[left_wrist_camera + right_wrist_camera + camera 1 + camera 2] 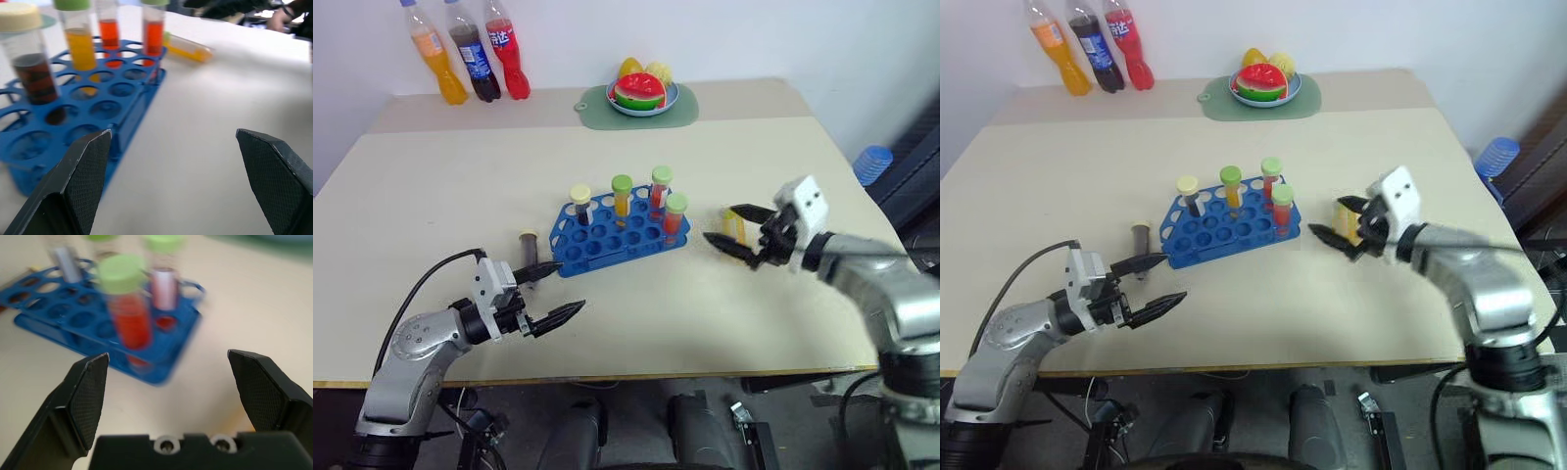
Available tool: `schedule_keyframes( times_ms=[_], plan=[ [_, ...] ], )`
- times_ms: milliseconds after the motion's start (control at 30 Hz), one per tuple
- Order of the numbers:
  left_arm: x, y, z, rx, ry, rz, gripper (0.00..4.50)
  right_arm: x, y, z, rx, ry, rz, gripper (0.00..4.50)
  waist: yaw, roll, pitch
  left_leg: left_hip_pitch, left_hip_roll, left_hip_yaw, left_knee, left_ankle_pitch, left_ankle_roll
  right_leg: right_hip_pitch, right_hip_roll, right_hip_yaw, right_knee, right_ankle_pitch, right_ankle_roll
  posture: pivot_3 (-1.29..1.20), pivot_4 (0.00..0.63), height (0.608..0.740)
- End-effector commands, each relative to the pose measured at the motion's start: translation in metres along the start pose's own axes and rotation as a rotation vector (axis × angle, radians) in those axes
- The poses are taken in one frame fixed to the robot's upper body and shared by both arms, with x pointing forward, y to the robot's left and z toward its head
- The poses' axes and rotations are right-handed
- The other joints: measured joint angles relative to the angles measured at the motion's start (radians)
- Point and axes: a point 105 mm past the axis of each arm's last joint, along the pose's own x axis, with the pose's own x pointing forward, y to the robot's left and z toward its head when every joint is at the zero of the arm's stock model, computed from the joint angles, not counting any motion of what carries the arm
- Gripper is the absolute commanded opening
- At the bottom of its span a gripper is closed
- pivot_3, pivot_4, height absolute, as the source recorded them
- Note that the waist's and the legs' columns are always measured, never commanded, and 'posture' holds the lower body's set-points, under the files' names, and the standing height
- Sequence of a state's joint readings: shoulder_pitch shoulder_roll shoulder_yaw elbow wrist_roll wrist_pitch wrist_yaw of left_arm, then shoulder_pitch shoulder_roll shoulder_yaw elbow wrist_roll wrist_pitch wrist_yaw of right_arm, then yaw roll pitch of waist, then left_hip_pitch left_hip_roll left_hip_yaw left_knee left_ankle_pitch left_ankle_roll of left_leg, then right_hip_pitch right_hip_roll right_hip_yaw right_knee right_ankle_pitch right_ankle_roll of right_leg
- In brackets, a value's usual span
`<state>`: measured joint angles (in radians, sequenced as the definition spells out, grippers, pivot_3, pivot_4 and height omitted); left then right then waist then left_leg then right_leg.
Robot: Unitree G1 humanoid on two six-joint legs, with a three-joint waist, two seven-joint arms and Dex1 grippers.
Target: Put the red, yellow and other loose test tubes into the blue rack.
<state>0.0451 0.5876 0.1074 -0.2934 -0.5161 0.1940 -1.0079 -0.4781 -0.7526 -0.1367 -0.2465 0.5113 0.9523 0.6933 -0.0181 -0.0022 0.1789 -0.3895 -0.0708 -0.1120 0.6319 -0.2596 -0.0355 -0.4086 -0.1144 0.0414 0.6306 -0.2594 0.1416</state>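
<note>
Standing in the blue rack (617, 232) near the middle of the worktop (636, 313) are four capped tubes — a dark-brown one with a cream cap (580, 205) at the rack's left end, a yellow-orange one with a green cap (622, 199) next along, and two red ones with green caps (661, 191) (675, 217) toward the right end. Two tubes are still loose. A dark-liquid tube (529, 246) lies on its side on the worktop just beside the rack's left end, and a yellow tube (188, 47) lies on its side on the worktop to the right of the rack, close to the right gripper.

The left gripper (551, 292) sits low over the worktop in front of the rack's left end with its two black fingers wide apart and nothing between them; one fingertip is close to the lying dark tube, though I cannot tell whether it touches. The right gripper (736, 236) hovers to the right of the rack, pointing toward it, fingers also spread and empty — the lying yellow tube shows just behind them.

At the far edge of the worktop stand three soda bottles (470, 54) on the left, and a blue plate of fruit (643, 93) rests on a green mat (680, 110).
</note>
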Motion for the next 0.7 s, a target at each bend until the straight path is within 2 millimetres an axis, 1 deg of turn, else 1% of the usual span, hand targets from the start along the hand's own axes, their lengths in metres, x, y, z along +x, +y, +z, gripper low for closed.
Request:
schedule_keyframes(
  times_ms=[33,133,300,400,567,633,700],
  plan=[
    [0.006,-0.011,0.010,-0.004,-0.031,-0.120,4.25,0.004,-0.030,-0.005,0.171,0.126,-0.123,4.27,0.001,0.000,0.000,0.000,0.000,0.000,0.000,0.000,0.000,0.000,0.000,0.000,0.000,0.000,0.000,0.00,0.150,0.740],
    [0.009,-0.014,0.015,-0.006,-0.035,-0.174,4.25,0.012,-0.045,-0.011,0.277,0.201,-0.166,4.27,0.005,0.000,0.000,-0.001,0.000,0.000,0.000,0.000,0.000,-0.001,-0.001,0.000,-0.001,0.000,0.000,0.00,0.150,0.740],
    [0.013,-0.013,0.025,0.006,-0.051,-0.186,4.25,0.025,-0.060,-0.027,0.394,0.307,-0.213,4.27,0.003,-0.001,0.000,-0.002,-0.001,0.001,0.000,0.000,0.001,-0.001,-0.001,0.000,-0.001,0.000,0.000,0.00,0.150,0.740],
    [0.013,-0.015,0.025,0.004,-0.053,-0.181,4.25,0.029,-0.064,-0.030,0.397,0.343,-0.223,4.27,0.002,-0.001,0.000,-0.002,-0.001,0.001,0.000,0.000,0.001,-0.001,-0.001,0.000,-0.001,0.000,0.000,0.00,0.150,0.740],
    [0.013,-0.019,0.024,-0.005,-0.051,-0.170,4.25,0.040,-0.069,-0.039,0.328,0.442,-0.239,4.27,-0.004,0.000,0.000,-0.002,-0.001,0.002,0.000,0.000,0.001,-0.002,-0.001,0.000,-0.001,0.000,0.000,0.00,0.150,0.740],
    [0.013,-0.020,0.025,-0.007,-0.052,-0.164,4.25,0.042,-0.069,-0.041,0.290,0.467,-0.225,3.73,-0.003,-0.001,0.000,-0.002,-0.001,0.002,0.000,0.000,0.001,-0.002,-0.001,0.000,-0.001,0.000,0.000,0.00,0.150,0.740],
    [0.012,-0.020,0.024,-0.009,-0.049,-0.156,4.25,0.045,-0.067,-0.043,0.261,0.486,-0.208,3.00,-0.003,-0.001,0.000,-0.002,-0.001,0.002,0.000,0.000,0.001,-0.002,-0.001,0.000,-0.001,0.000,0.001,0.00,0.150,0.740]
  ],
)
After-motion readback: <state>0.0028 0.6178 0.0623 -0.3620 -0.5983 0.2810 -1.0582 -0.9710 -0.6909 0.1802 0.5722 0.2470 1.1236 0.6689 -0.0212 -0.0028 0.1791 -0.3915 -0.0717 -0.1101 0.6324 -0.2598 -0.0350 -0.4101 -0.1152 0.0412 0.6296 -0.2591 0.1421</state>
